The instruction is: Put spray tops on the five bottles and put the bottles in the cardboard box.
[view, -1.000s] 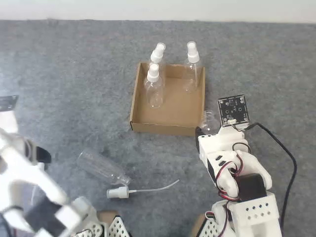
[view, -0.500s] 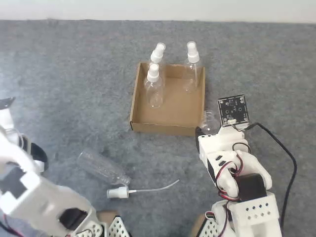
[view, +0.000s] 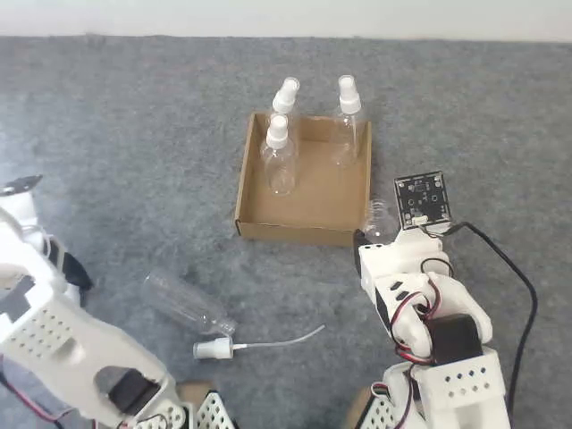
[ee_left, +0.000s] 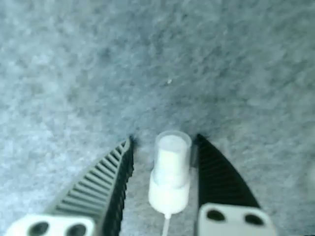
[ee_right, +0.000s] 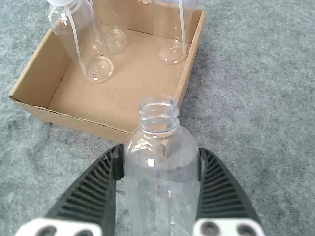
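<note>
Grey carpet [view: 134, 116] forms the work surface. Left gripper [ee_left: 164, 140] is closing on a spray top [ee_left: 170, 172], long axis along the fingers, head toward the tips and tube toward the wrist. A lying bottle [view: 183, 302] rests near a loose top [view: 214, 349]. The cardboard box [view: 304, 231] holds three capped bottles [view: 280, 161]. Right gripper [ee_right: 158, 151] clamps an uncapped bottle [ee_right: 160, 172] upright, neck up, just beside the box. Step in hand: capping. The next move likely requires turning the spray top tube-down over that neck.
</note>
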